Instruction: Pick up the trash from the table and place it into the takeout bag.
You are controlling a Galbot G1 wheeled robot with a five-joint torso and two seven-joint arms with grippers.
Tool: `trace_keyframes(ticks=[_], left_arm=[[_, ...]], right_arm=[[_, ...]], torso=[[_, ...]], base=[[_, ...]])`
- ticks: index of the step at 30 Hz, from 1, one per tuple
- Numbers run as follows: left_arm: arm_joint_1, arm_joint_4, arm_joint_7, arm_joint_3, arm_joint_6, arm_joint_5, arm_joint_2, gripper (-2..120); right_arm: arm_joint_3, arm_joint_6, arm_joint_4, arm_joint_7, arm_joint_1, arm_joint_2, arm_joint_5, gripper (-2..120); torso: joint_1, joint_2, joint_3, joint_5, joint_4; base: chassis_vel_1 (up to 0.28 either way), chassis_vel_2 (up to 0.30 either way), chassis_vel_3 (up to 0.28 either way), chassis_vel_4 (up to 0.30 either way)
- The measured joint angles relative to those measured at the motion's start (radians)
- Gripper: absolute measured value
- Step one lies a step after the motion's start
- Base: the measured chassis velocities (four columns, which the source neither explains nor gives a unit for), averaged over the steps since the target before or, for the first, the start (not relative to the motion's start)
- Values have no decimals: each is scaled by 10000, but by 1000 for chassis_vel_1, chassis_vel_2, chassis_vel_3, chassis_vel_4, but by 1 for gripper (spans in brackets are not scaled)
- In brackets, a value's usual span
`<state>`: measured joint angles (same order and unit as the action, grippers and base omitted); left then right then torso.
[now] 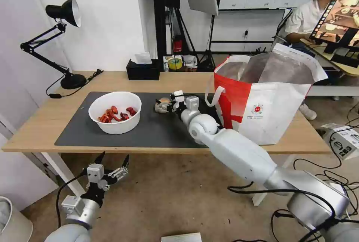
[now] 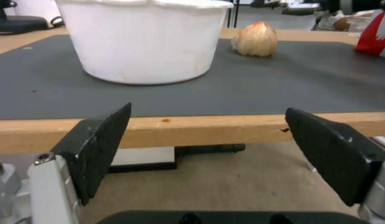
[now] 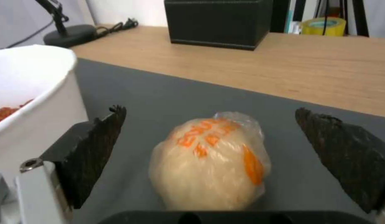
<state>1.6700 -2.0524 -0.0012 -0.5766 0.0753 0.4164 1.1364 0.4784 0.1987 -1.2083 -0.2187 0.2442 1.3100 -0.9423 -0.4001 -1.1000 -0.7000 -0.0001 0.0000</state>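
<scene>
My right gripper [image 3: 209,137] reaches over the mat [image 1: 157,130], fingers spread wide, with the ball [image 3: 209,165] lying between them on the mat and neither pad touching it yet. The ball's plastic wrap looks slick and the shape is round, so if I close off-centre I judge it could squirt out and roll toward the bowl [image 1: 115,112] just beside it. My near finger could also clip the bowl's wall and shove it. The bag [image 1: 269,96] stands close on my right, open-topped; a careless swing might snag its handle [image 1: 214,96]. My left gripper [image 1: 112,158] hangs open just in front of the table [image 1: 37,130] edge.
</scene>
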Motion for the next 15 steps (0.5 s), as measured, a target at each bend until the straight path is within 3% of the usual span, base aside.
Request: trace_keyframes(ticks=[15], left_arm=[[-107,64,2,81,0,12,17,100]], right_arm=[[22,703,1732,396,-739,1203,62,100]], torso=[[2,0,0,0,0]], base=[[0,0,0,0]])
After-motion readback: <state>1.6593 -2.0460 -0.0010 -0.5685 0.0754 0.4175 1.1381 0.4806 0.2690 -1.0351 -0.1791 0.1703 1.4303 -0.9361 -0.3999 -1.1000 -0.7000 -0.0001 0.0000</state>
